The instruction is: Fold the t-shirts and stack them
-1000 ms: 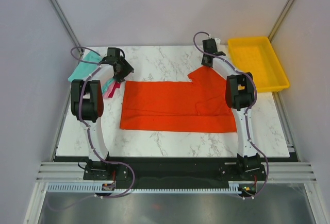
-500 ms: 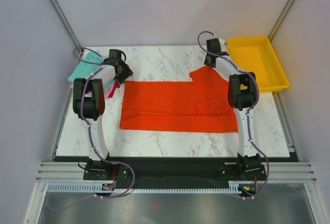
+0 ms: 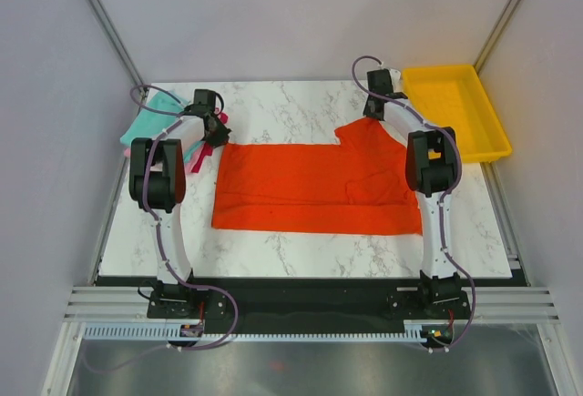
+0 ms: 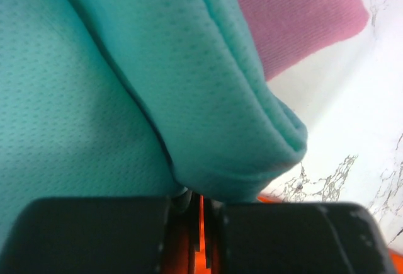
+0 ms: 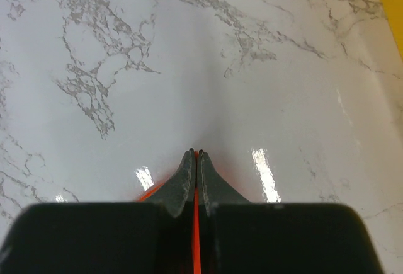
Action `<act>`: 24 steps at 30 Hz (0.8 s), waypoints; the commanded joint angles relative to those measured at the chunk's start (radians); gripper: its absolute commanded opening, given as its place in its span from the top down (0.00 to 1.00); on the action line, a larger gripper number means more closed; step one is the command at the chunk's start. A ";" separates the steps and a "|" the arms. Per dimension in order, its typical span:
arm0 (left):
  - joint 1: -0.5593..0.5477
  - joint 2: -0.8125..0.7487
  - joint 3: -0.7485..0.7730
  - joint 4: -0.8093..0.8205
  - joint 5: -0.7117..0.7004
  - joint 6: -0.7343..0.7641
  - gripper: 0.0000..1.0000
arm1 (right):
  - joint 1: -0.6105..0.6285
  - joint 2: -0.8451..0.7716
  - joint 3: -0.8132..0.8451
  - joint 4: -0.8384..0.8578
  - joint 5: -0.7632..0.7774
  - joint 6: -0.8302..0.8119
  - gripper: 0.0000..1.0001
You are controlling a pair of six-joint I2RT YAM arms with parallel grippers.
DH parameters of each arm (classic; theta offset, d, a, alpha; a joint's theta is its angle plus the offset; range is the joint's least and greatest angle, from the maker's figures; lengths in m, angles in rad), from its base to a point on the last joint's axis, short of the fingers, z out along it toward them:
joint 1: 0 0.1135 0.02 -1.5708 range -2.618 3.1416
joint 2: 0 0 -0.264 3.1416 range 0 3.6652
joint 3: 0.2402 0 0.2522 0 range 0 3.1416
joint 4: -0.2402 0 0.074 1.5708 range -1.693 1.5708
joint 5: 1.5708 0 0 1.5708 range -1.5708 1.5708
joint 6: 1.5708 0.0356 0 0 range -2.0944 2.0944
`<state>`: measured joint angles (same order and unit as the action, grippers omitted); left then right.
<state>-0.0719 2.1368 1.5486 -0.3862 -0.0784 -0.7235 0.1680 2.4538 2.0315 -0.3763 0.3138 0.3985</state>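
No readable text, labels, brands or numbers anywhere: not on the shirts, tray, arms or desk.

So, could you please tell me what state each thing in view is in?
Orange-red cloth t-shirt: spread flat, partly folded.
Teal cloth t-shirt: heaped, lying over the pink one.
Pink cloth t-shirt: partly under the teal one.
Yellow plastic tray: empty.
Left gripper: shut on the orange-red t-shirt.
Right gripper: shut on the orange-red t-shirt.
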 commanded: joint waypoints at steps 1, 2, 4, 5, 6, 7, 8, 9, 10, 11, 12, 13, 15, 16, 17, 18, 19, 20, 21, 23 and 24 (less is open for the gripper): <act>-0.008 -0.015 0.001 0.013 -0.032 0.016 0.98 | -0.022 -0.090 -0.020 0.004 0.008 0.039 1.00; -0.008 -0.024 0.002 0.013 -0.032 0.016 0.98 | -0.027 -0.099 -0.034 0.008 0.002 0.046 1.00; -0.008 -0.040 -0.001 0.021 -0.027 0.012 0.98 | -0.045 -0.131 -0.051 0.014 -0.013 0.060 1.00; -0.008 -0.055 -0.001 0.023 -0.027 0.009 0.98 | -0.048 -0.154 -0.066 0.020 -0.015 0.062 1.00; -0.008 -0.064 -0.007 0.026 -0.026 0.007 0.98 | -0.058 -0.168 -0.074 0.023 -0.013 0.062 1.00; -0.008 -0.074 -0.012 0.044 -0.020 0.006 0.98 | -0.059 -0.179 -0.091 0.027 -0.013 0.060 1.00; -0.008 -0.093 -0.018 0.053 -0.015 0.006 0.98 | -0.064 -0.202 -0.099 0.033 -0.018 0.062 1.00; -0.008 -0.104 -0.031 0.061 -0.015 0.006 0.98 | -0.065 -0.213 -0.108 0.037 -0.018 0.059 1.00; -0.008 -0.113 -0.039 0.067 -0.015 0.006 0.98 | -0.067 -0.225 -0.119 0.042 -0.022 0.059 1.00; -0.008 -0.126 -0.045 0.078 -0.015 0.007 0.98 | -0.068 -0.248 -0.141 0.056 -0.027 0.057 1.00; -0.008 -0.141 -0.053 0.081 -0.020 0.006 0.98 | -0.067 -0.259 -0.151 0.063 -0.031 0.057 1.00; -0.008 -0.150 -0.053 0.081 -0.024 0.006 0.98 | -0.067 -0.269 -0.171 0.071 -0.045 0.059 1.00; -0.008 -0.173 -0.058 0.079 -0.029 0.013 0.98 | -0.068 -0.302 -0.188 0.086 -0.053 0.060 1.00; -0.008 -0.182 -0.061 0.082 -0.035 0.016 0.98 | -0.068 -0.312 -0.206 0.092 -0.056 0.060 1.00; -0.008 -0.189 -0.067 0.084 -0.037 0.015 0.98 | -0.067 -0.334 -0.215 0.102 -0.058 0.062 1.00; -0.008 -0.196 -0.070 0.084 -0.040 0.015 0.98 | -0.067 -0.345 -0.221 0.103 -0.061 0.063 1.00; -0.008 -0.205 -0.073 0.086 -0.043 0.013 0.98 | -0.067 -0.355 -0.235 0.106 -0.064 0.062 1.00; -0.008 -0.212 -0.077 0.084 -0.043 0.010 0.98 | -0.067 -0.374 -0.240 0.109 -0.070 0.062 1.00; -0.008 -0.216 -0.081 0.089 -0.041 0.010 0.98 | -0.068 -0.384 -0.244 0.109 -0.076 0.059 1.00; -0.008 -0.221 -0.085 0.087 -0.037 0.006 0.98 | -0.067 -0.410 -0.261 0.112 -0.087 0.054 1.00; -0.008 -0.222 -0.088 0.090 -0.037 0.004 0.98 | -0.065 -0.417 -0.269 0.112 -0.088 0.051 1.00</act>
<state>-0.0765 1.9598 1.4761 -0.3340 -0.0818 -0.7238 0.1020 2.1151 1.7782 -0.3042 0.2432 0.4488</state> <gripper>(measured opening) 0.026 0.010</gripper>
